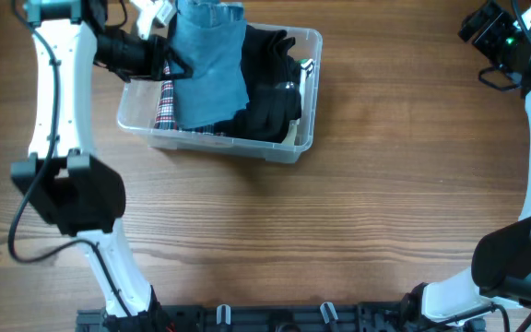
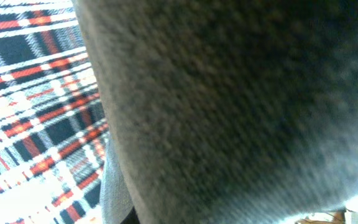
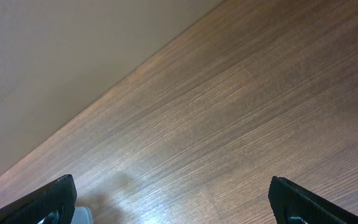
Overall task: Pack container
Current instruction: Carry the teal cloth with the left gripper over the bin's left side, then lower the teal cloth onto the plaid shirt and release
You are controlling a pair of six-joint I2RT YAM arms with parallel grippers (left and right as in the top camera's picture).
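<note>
Container: The clear container (image 1: 307,138) sits in the upper left of the overhead view, on the wooden table (image 1: 339,240).
Inside: Black clothes (image 1: 270,92) fill the right side. A red checked cloth (image 1: 165,106) lies by the left wall. A blue cloth (image 1: 208,74) lies over the middle and sticks up past the far rim.
Left gripper: The left gripper (image 1: 158,17) is at the top left, by that far rim. Its fingers are pinched almost together, and they look to be holding the blue cloth.
Right gripper: The right gripper (image 1: 483,26) is in the upper right, well apart from the tub. Its fingers are spread wide and hold nothing.
Step, I think: Putting the blue cloth down into the tub.
Doing it well: Go down slowly, lay the cloth flat on the others, tuck every edge inside the rim, and only then let go.
</note>
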